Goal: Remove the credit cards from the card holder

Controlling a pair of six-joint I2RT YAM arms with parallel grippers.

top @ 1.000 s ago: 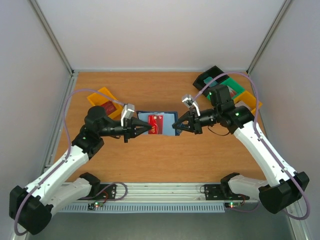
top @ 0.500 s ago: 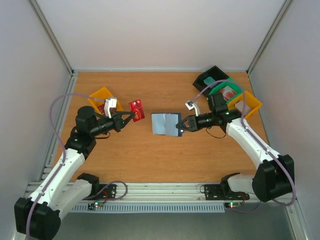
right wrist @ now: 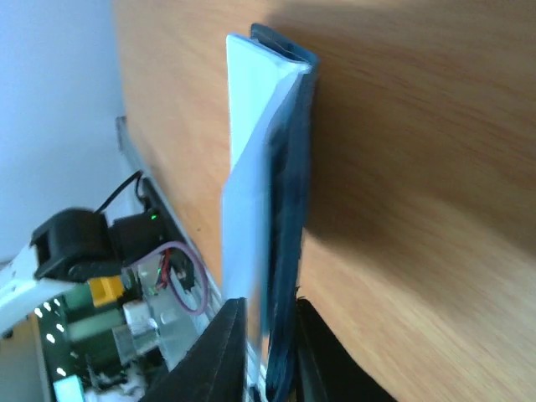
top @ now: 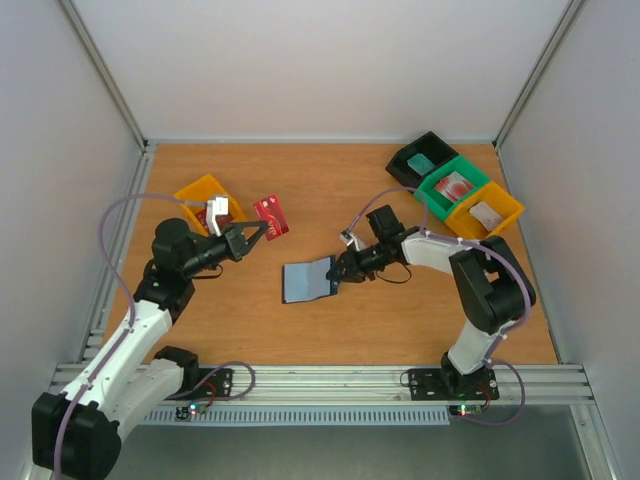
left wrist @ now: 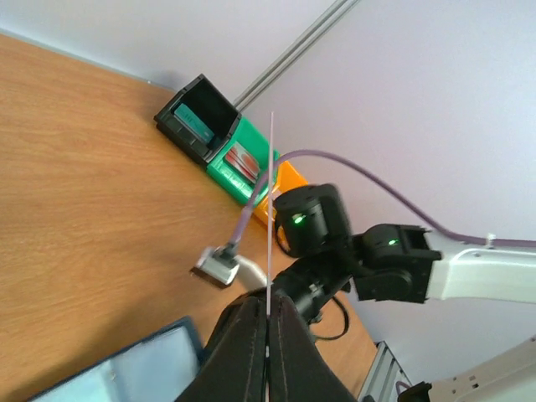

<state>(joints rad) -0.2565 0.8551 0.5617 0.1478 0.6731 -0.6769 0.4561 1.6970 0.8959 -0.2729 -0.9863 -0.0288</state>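
My left gripper (top: 252, 232) is shut on a red credit card (top: 272, 217) and holds it above the table at the left. In the left wrist view the card (left wrist: 270, 209) shows edge-on as a thin white line rising from the shut fingers (left wrist: 243, 352). My right gripper (top: 335, 279) holds the right edge of the card holder (top: 306, 280), a navy wallet with pale blue inner pockets, open near the table's middle. In the right wrist view the card holder (right wrist: 264, 167) stands between the fingers (right wrist: 219, 352). No other cards show in it.
A yellow bin (top: 203, 196) sits at the far left behind the left arm. Black (top: 421, 159), green (top: 455, 186) and yellow (top: 486, 212) bins stand in a row at the back right, each with something inside. Aluminium rail (top: 320, 378) runs along the near edge.
My left gripper pulled the red card out of the holder and carried it left. My right gripper lowered the card holder left and nearer, its arm folding in.
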